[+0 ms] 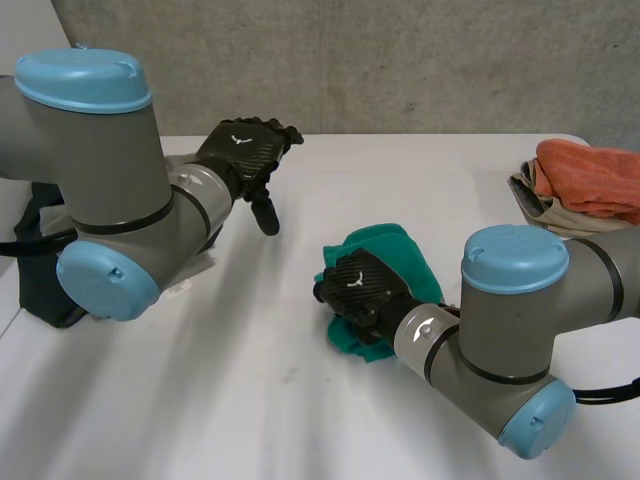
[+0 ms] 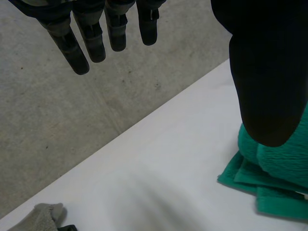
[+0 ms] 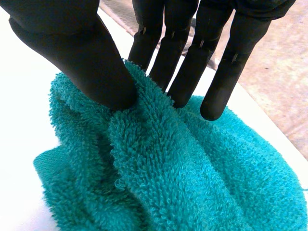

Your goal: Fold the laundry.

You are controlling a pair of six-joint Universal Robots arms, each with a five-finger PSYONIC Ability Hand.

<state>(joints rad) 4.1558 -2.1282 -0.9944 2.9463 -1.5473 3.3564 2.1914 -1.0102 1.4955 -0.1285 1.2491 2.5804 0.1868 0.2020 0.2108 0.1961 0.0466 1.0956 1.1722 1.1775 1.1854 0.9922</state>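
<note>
**Right hand pinched the teal towel; left hand hung spread and empty**

The teal towel (image 1: 405, 255) lay bunched in a soft heap on the white worktop (image 1: 250, 390), a little to the right of the middle and just ahead of the right arm. The right hand (image 1: 356, 290) sat on the towel's near edge. In the right wrist view its thumb (image 3: 77, 57) pressed into one side of a raised ridge of terry, and its straight fingers (image 3: 190, 67) dug into the other side, so the ridge was pinched between them. Several folds of the towel were stacked below that ridge.

The left hand (image 1: 245, 150) hung over the back part of the worktop, left of the middle, well apart from the towel. Its fingers (image 2: 89, 41) were straight and slightly spread, the thumb stood off to the side, and it held nothing.

At the far right edge of the worktop an orange towel (image 1: 590, 175) lay on top of a beige cloth (image 1: 528, 195) in a small pile. A dark cloth (image 1: 40, 280) sat at the left edge, partly behind the left arm.
</note>
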